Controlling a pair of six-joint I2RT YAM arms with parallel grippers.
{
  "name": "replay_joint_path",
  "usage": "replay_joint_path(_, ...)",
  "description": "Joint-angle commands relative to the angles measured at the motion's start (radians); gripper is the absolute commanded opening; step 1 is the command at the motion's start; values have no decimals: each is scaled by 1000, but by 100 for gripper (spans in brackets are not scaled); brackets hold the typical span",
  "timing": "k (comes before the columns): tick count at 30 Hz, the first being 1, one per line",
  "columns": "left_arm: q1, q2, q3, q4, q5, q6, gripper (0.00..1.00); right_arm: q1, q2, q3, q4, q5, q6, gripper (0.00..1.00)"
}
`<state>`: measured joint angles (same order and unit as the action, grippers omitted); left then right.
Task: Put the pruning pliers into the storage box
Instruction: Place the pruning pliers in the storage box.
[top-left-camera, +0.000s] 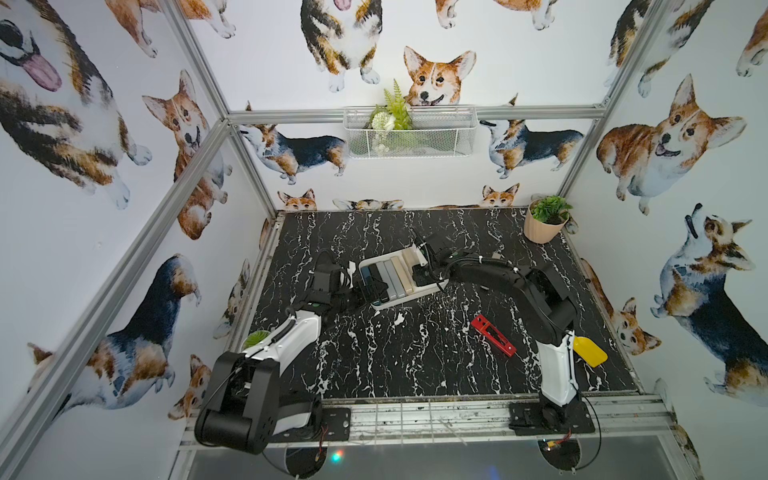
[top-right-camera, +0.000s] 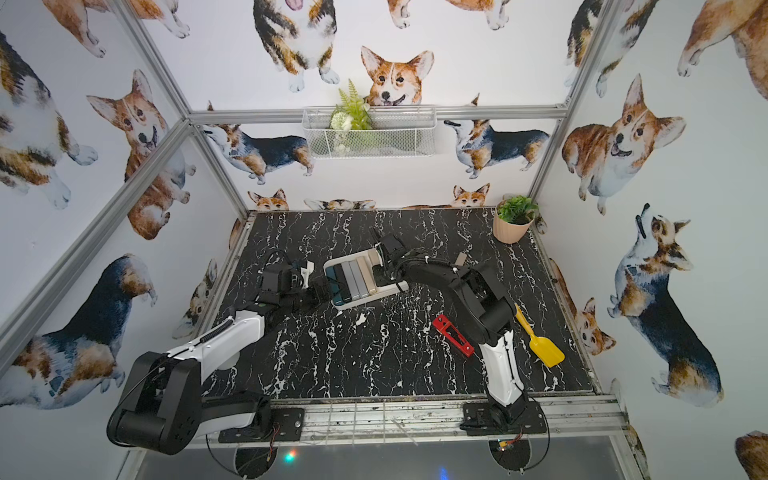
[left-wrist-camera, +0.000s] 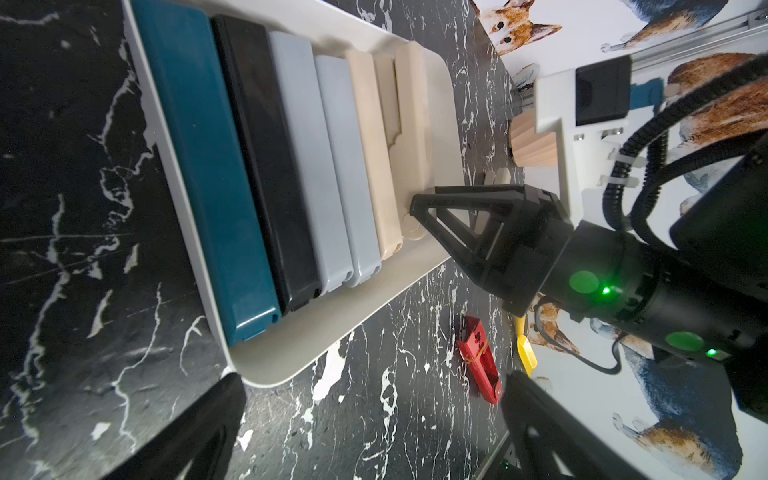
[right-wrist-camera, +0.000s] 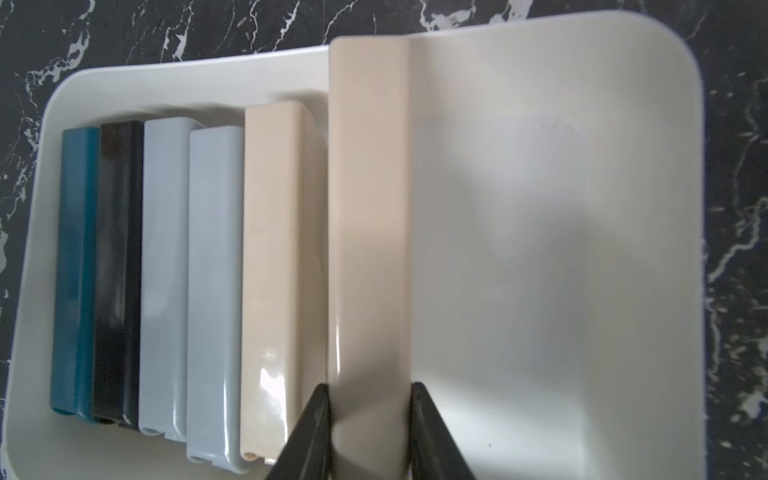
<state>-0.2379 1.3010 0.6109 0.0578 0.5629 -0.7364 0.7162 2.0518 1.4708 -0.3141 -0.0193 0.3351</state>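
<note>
The white storage box (top-left-camera: 415, 296) (top-right-camera: 374, 297) sits mid-table. Lying side by side in it are teal (right-wrist-camera: 75, 270), black (right-wrist-camera: 118, 270), two grey (right-wrist-camera: 164, 270) and beige (right-wrist-camera: 270, 270) pruning pliers. My right gripper (right-wrist-camera: 370, 388) is shut on the end of another beige bar (right-wrist-camera: 368, 208), held lengthwise over the box beside the row. The box floor beyond that bar is bare. A red bar with black slots (top-left-camera: 493, 335) (left-wrist-camera: 481, 360) lies on the table near the right arm's base. My left gripper (left-wrist-camera: 374, 378) stands open and holds nothing, by the box's near left corner.
A yellow shovel (top-right-camera: 540, 340) lies at the right edge behind the right arm. A potted plant (top-left-camera: 546, 222) stands in the back right corner. A wire-mesh basket (top-left-camera: 409, 131) hangs on the back wall. A small green plant (top-left-camera: 255, 338) sits by the left arm.
</note>
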Motion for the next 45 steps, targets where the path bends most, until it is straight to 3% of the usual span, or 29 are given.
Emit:
replay_joint_path(1,1,-8,-6,8,-8,6,100,8,10,11,33,-4,-21,0)
replay_joint_path(38,1,-16,-32,36,-3,-11,100,27,58,57,-63,62,-19,0)
replay_joint_path(45,2,-22,-34,36,-1,-14,100,28,54,54,-63,58,-13,9)
